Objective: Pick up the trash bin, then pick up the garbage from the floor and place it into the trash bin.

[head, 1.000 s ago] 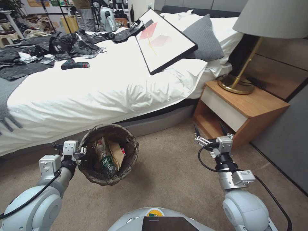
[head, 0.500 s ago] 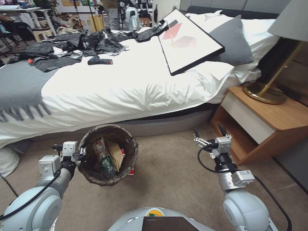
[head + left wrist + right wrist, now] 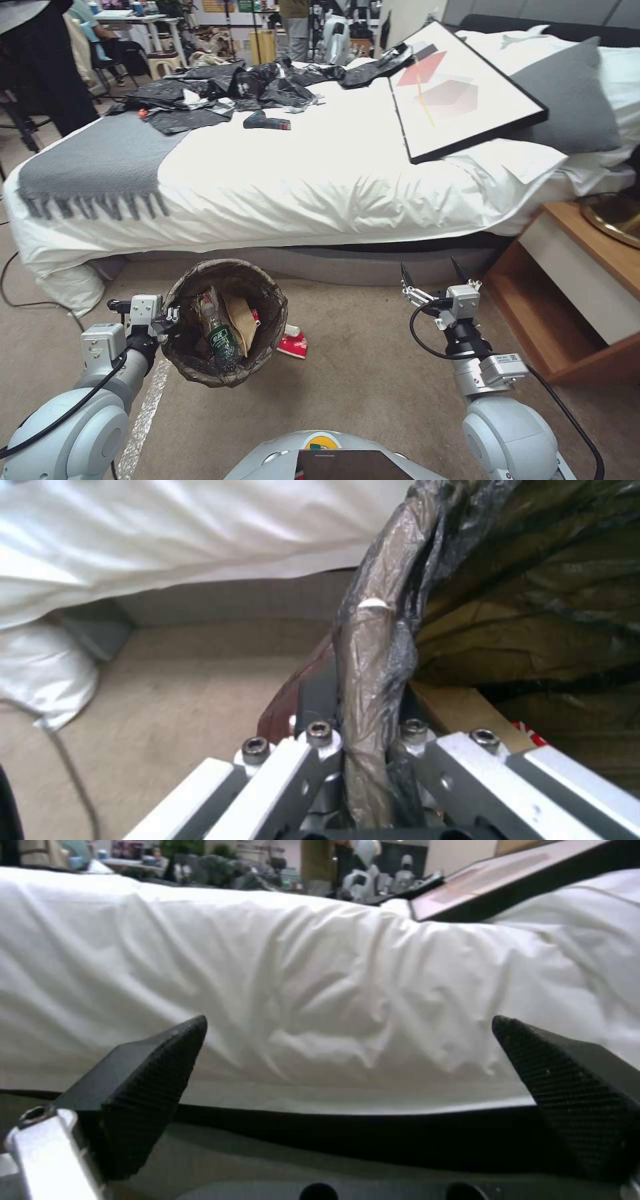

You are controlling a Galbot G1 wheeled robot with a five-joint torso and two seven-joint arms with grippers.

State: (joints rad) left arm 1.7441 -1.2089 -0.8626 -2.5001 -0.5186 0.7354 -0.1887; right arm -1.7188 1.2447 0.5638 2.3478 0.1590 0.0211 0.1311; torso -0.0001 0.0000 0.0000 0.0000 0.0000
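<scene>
Head view showed the trash bin (image 3: 225, 323) carried clear of the carpet, its bag-lined rim pinched on the near-left side by the left gripper (image 3: 175, 313). In the left wrist view the fingers (image 3: 319, 707) were seen clamped tight either side of the bag's folded edge (image 3: 373, 670). Inside the bin, a green-labelled bottle (image 3: 217, 333) and a brown paper scrap (image 3: 241, 320) were already lying.

Just beyond the bin on its right, a red-and-white crumpled packet (image 3: 293, 343) lay on the floor (image 3: 360, 373), partly hidden by the bin's rim. Farther to the right of the bin, the right gripper (image 3: 430, 275) was held at about the same height, its two dark pads (image 3: 147, 1080) spread wide with nothing between them.

The bin pick-up was judged done and the collecting of garbage to be in hand; the packet would call for the empty gripper to be lowered to the carpet beside the bin and closed on it.

Behind the bin, the white bedding (image 3: 320, 180) hung over the bed's edge. How much of the packet lay under the bin could not be told, and whatever else sat deep in the bin was lost in the dark bag.
</scene>
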